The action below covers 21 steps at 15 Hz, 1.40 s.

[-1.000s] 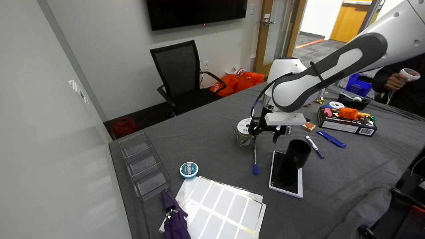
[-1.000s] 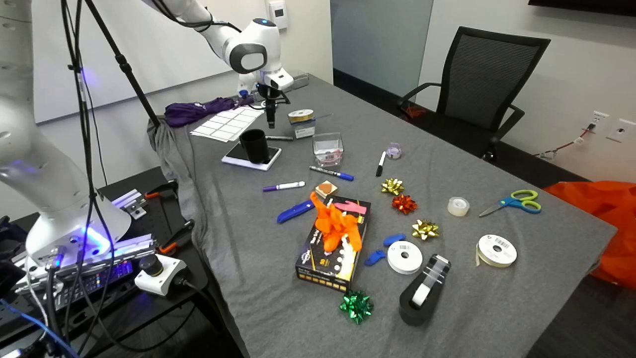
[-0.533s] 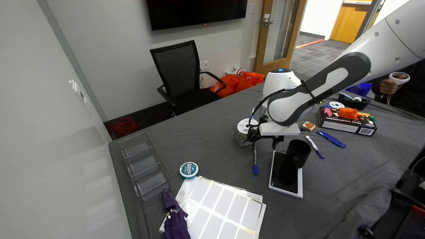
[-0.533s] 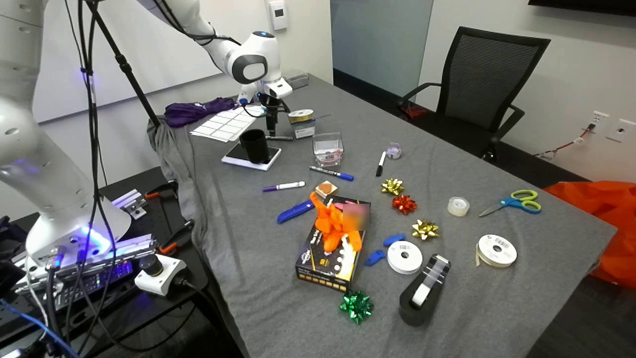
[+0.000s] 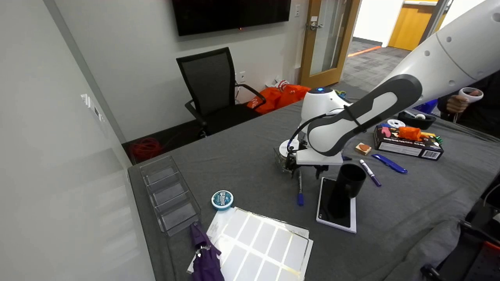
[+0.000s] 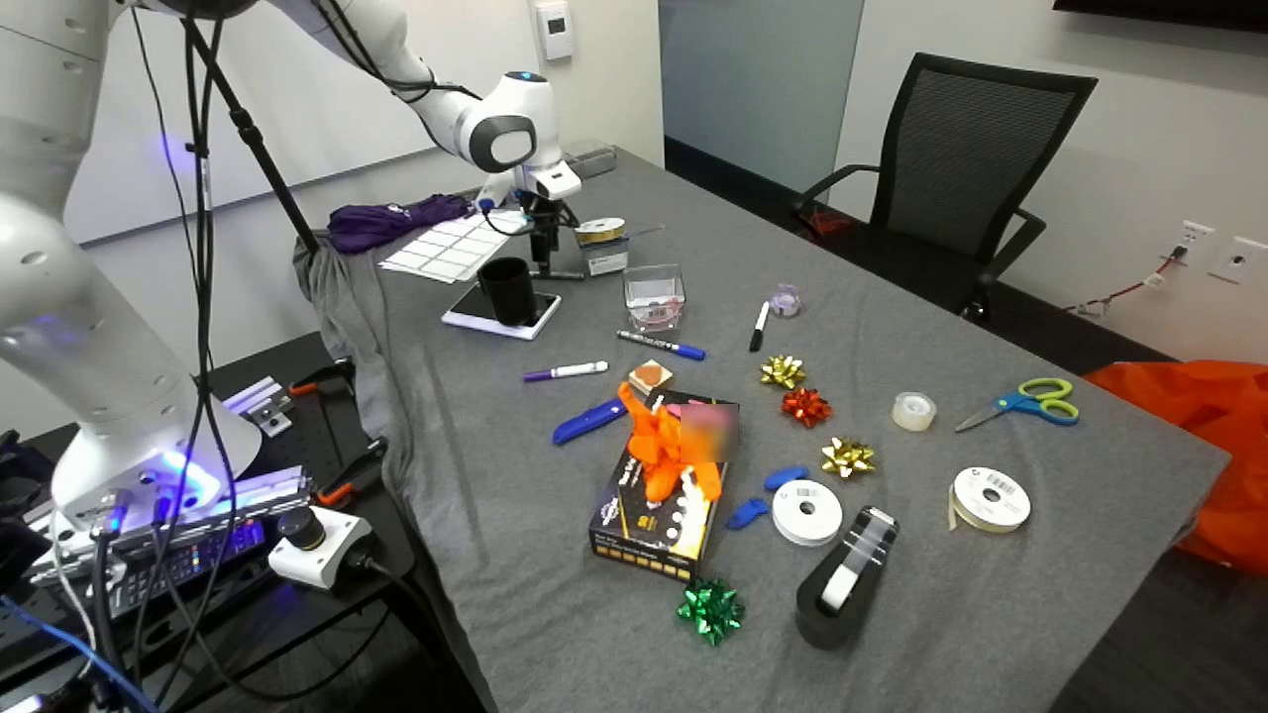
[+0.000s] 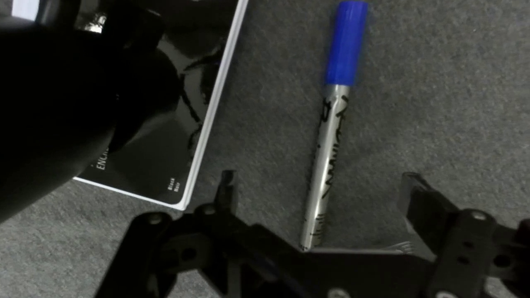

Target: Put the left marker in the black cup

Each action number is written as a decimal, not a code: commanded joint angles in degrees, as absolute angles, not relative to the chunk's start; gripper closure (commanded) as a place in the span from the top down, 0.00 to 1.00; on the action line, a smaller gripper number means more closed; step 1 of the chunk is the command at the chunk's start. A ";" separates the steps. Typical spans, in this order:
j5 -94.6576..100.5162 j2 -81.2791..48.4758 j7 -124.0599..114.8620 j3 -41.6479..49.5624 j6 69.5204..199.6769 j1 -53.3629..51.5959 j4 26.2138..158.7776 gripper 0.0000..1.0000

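Note:
The left marker has a blue cap and a silver body with dark lettering. It lies on the grey cloth in an exterior view (image 5: 300,195), and its body shows as a thin dark strip in an exterior view (image 6: 567,275). The wrist view shows the marker (image 7: 331,136) between my spread fingers, touched by neither. My gripper (image 5: 305,175) is open and empty, pointing down low over the marker's uncapped end; it also shows in an exterior view (image 6: 542,265). The black cup (image 5: 351,180) stands upright on a flat black-and-white box (image 5: 338,214), beside the marker.
A ribbon spool (image 6: 600,233) on a small clear box stands close beside my gripper. A clear container (image 6: 654,297), a blue-capped marker (image 6: 662,345) and a purple-white marker (image 6: 566,371) lie nearby. Label sheets (image 5: 261,246) lie past the marker's cap end.
My gripper has moved down toward the cloth and slightly toward the marker, staying open. The marker and the black cup have not moved.

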State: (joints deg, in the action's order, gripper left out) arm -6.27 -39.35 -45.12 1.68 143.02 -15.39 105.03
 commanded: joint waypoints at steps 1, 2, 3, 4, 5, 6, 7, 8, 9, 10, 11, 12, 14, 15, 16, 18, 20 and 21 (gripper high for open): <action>-6.28 -41.41 -45.92 1.76 143.17 -15.41 102.99 1.00; -6.24 -41.61 -46.03 1.80 143.30 -15.43 102.92 1.00; -6.21 -41.81 -45.99 1.80 143.61 -15.39 102.91 1.00; -6.28 -42.01 -45.85 1.73 143.92 -15.31 102.86 1.00; -6.36 -42.27 -45.85 1.71 144.04 -15.28 102.72 0.75; -6.40 -42.53 -45.85 1.72 144.19 -15.28 102.60 0.74; -6.43 -42.72 -45.84 1.71 144.38 -15.28 102.55 0.67; -6.47 -42.82 -45.82 1.70 144.62 -15.27 102.54 0.60; -6.50 -42.98 -45.82 1.70 144.80 -15.26 102.45 0.51; -6.52 -43.12 -45.85 1.71 144.94 -15.27 102.34 0.45; -6.54 -43.26 -45.84 1.71 145.11 -15.25 102.25 0.37; -6.56 -43.50 -45.86 1.73 145.38 -15.26 102.13 0.31; -6.61 -44.14 -45.99 1.80 145.97 -15.30 101.74 0.58; -6.65 -44.40 -46.06 1.82 146.20 -15.31 101.56 0.65; -6.70 -44.58 -46.06 1.81 146.38 -15.29 101.43 0.70; -6.77 -44.93 -46.03 1.82 146.78 -15.24 101.16 0.52; -6.83 -45.40 -45.94 1.84 147.06 -15.21 100.70 0.40; -6.86 -45.55 -45.98 1.87 147.12 -15.21 100.58 0.35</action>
